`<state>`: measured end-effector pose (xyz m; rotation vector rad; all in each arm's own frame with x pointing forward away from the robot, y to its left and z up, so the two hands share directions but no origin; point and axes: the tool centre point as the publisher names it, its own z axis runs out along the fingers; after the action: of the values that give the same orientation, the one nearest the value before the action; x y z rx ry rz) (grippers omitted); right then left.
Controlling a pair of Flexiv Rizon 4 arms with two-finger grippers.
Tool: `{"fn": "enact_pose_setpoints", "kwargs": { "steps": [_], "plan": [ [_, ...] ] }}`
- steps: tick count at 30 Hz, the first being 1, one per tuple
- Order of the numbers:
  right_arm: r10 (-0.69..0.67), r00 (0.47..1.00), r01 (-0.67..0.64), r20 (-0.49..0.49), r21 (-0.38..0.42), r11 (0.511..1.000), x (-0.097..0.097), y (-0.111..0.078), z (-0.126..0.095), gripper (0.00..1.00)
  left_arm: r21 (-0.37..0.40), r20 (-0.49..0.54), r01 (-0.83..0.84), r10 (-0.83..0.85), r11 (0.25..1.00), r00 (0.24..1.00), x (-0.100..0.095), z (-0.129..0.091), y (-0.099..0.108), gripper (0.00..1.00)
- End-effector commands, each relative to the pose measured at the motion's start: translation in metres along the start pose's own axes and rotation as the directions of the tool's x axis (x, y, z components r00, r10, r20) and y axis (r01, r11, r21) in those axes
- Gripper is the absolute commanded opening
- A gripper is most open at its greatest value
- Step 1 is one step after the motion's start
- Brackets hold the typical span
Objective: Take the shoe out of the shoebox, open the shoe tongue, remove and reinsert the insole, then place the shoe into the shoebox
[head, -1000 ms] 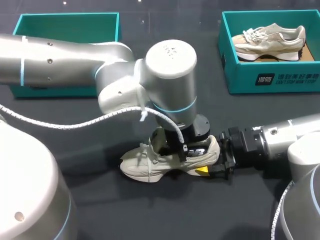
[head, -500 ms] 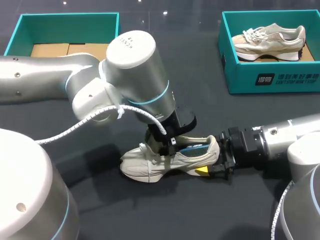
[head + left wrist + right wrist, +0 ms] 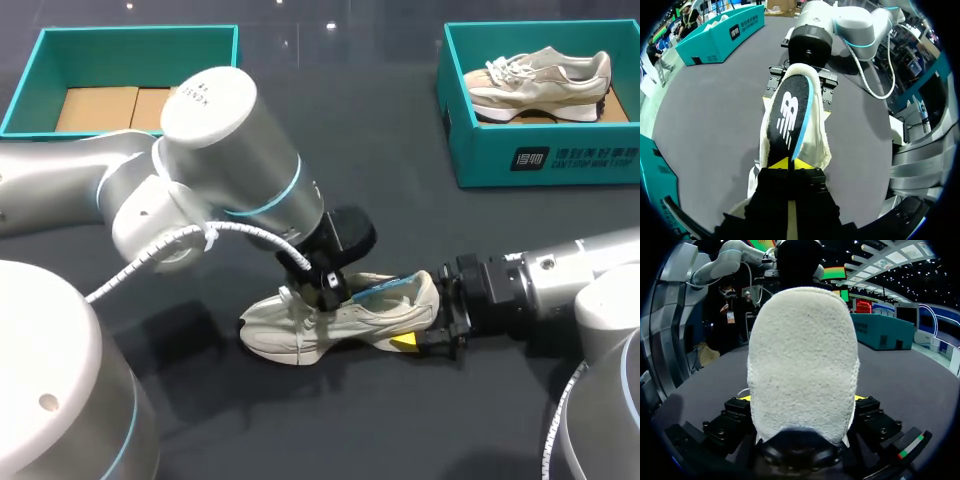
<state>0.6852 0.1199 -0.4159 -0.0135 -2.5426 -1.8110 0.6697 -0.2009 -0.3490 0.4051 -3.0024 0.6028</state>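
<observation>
Shoe (image 3: 300, 328): a pale cream trainer, upright on its sole on the dark table (image 3: 420, 220), in the near middle. The toe points toward the left arm's side and the heel toward the right arm. It is out of both boxes and well apart from them.

Right gripper (image 3: 432, 322): low and level at the heel end. Its fingers are spread to the heel's width, one on each side, and clamp the shoe there. In the right wrist view the fuzzy heel (image 3: 802, 360) rises straight ahead of this gripper, with a sliver of yellow tip (image 3: 742, 398) showing beside it.

Left gripper (image 3: 328, 287): comes down at a slant over the laces and the mouth of the shoe. In the left wrist view the yellow tips are drawn almost together and pinch the near end of the insole (image 3: 786, 117).

Insole: black on top with a blue edge. It runs from the left gripper's tips back toward the heel and is tilted on edge in the shoe's opening. In the head view its blue edge (image 3: 383, 291) shows above the collar.

Left shoebox (image 3: 130, 38): teal, at the far left, with a cardboard liner (image 3: 110, 105) inside.

Right shoebox (image 3: 540, 160): teal, at the far right, holding a second shoe (image 3: 540, 78) that lies across it.
</observation>
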Motion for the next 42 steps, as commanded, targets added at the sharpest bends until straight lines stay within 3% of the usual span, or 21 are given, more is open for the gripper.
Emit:
{"fn": "enact_pose_setpoints", "kwargs": {
  "steps": [1,13,22,24,29,42],
  "plan": [
    [0.001,1.000,-0.001,0.000,0.004,1.000,0.001,0.000,0.000,0.00,0.034,0.016,-0.009,0.008,0.999,1.000,0.000,-0.008,0.000,0.00],
    [0.001,1.000,-0.001,0.000,0.004,1.000,0.001,0.000,0.000,0.00,0.029,0.088,-0.073,0.070,0.997,0.994,0.002,-0.010,-0.044,0.00],
    [0.001,1.000,-0.001,0.000,0.004,1.000,0.001,0.000,0.000,0.00,0.003,0.113,-0.071,0.070,0.997,0.991,0.000,-0.002,-0.056,0.00],
    [0.001,1.000,-0.001,0.000,0.004,1.000,0.001,0.000,0.000,0.00,0.001,0.117,-0.075,0.074,0.997,0.990,0.002,-0.003,-0.055,0.23],
    [0.001,1.000,-0.001,0.000,0.004,1.000,0.001,0.000,0.000,0.00,0.007,0.162,-0.089,0.087,0.996,0.983,0.009,-0.013,-0.052,0.42],
    [0.001,1.000,-0.001,0.000,0.004,1.000,0.001,0.000,0.000,0.00,0.020,0.284,-0.120,0.109,0.993,0.953,0.017,-0.020,-0.059,0.41]
  ]
}}
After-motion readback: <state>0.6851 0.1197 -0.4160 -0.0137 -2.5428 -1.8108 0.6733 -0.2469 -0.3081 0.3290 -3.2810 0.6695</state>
